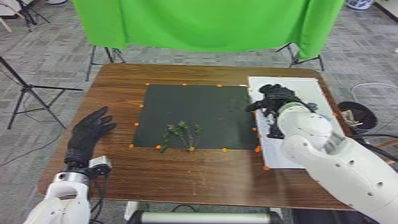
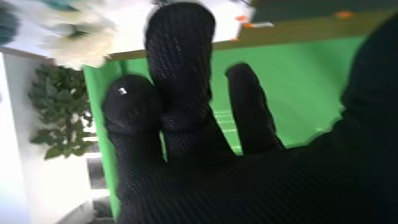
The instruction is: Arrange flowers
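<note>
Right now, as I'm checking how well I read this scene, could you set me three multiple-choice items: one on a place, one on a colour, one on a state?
1. Where do the green stems lie?
A. On the floor
B. At the near edge of the dark mat
C. On the green cloth

2. What colour is the cloth beyond the table?
A. Green
B. Red
C. White

3. How is the left hand?
A. Clenched in a fist
B. Curled round a vase
C. Open and empty

1: B, the head view shows them at the mat's side nearest the robot.
2: A, bright green cloth hangs past the far edge.
3: C, its fingers stretch out with nothing in them.
</note>
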You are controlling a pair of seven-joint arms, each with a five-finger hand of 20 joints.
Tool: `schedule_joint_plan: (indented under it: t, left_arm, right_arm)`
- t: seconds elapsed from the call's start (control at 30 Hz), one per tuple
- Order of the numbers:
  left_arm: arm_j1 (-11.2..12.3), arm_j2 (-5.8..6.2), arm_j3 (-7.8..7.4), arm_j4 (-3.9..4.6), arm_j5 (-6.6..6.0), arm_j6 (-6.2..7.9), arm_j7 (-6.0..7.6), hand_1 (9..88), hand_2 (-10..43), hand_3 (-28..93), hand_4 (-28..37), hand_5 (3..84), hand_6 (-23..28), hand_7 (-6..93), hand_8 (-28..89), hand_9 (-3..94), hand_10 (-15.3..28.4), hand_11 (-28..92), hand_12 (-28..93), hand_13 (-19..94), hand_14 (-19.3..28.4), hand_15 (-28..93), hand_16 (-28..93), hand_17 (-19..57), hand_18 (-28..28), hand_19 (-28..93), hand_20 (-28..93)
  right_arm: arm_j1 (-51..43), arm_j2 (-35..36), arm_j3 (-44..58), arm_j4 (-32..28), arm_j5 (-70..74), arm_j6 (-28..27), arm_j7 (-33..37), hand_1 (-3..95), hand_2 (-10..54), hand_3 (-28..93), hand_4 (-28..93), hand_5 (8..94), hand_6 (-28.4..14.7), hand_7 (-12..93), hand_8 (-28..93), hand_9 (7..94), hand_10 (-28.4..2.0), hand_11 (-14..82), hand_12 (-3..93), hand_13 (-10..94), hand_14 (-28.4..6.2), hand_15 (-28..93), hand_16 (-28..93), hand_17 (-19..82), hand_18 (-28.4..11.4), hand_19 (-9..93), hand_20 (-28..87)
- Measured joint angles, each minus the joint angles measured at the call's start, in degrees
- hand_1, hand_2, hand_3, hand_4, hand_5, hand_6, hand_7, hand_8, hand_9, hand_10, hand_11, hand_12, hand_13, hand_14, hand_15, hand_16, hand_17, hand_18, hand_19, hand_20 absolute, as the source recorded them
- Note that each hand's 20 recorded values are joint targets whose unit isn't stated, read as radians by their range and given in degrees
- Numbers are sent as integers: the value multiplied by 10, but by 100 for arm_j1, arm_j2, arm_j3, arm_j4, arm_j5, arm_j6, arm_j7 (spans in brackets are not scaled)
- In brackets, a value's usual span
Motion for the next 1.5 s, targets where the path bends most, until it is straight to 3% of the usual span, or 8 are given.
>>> schedule_joint_plan:
  t: [0.2,0.43,0.67,0.73,0.87,0.97,1.27,1.5]
  left_arm:
    - [2,0,5,-1,0,0,7,270,-95,726,-255,397,1,157,-87,425,120,172,111,371,166,281,10,64,153,96,205]
    - [4,0,8,-3,4,0,8,270,-95,726,-254,397,0,158,-87,425,121,173,111,371,166,282,9,64,153,96,205]
    - [5,-18,7,-8,7,0,8,272,-95,726,-254,398,0,158,-87,425,120,173,111,371,166,281,9,64,153,96,204]
    - [5,-19,7,-8,7,-1,8,272,-95,726,-254,398,0,158,-87,425,121,173,110,371,165,281,9,64,153,96,204]
    - [8,-23,7,-10,9,-2,8,272,-95,726,-253,398,1,156,-87,425,121,172,110,371,166,281,9,64,153,96,204]
    - [8,-26,7,-12,10,-2,8,274,-95,724,-253,398,1,156,-86,425,121,173,111,371,165,282,9,64,153,96,204]
    - [6,-38,6,-13,18,-3,4,274,-95,724,-251,397,1,157,-87,424,120,173,111,370,165,281,9,63,153,97,204]
    - [10,-43,2,-18,25,-3,-5,279,-95,723,-247,397,1,156,-86,424,120,174,111,370,166,282,9,63,153,97,204]
  right_arm:
    - [-47,18,28,148,135,-99,145,227,-95,604,-169,367,-14,61,-49,338,-244,19,84,838,-74,572,238,588,-144,922,405]
    - [-151,56,86,149,241,-61,193,254,-95,610,-147,416,-8,92,-54,416,-207,47,104,859,-62,584,235,609,-142,931,421]
    - [-281,54,96,153,388,-9,214,288,-95,643,-139,494,-5,127,-67,534,-190,69,128,886,-53,586,237,629,-141,932,450]
    - [-311,39,125,153,407,30,217,337,-95,646,-144,547,-10,150,-72,629,-176,101,141,896,-47,588,241,637,-139,932,466]
    - [-322,24,156,155,394,294,208,410,-95,663,-155,628,-21,185,-78,738,-148,135,140,919,-36,580,249,661,-126,932,471]
    - [-322,25,125,195,390,523,198,492,-95,632,-178,680,-33,183,53,806,-139,147,137,936,-29,569,256,680,-116,932,451]
    - [-340,12,110,204,405,670,155,605,-95,566,-160,774,-37,181,121,921,-111,68,233,937,-18,604,204,718,-92,932,388]
    - [-404,12,107,205,468,954,143,642,-95,570,-151,829,-34,200,95,937,-112,127,220,937,-11,613,195,742,-76,922,361]
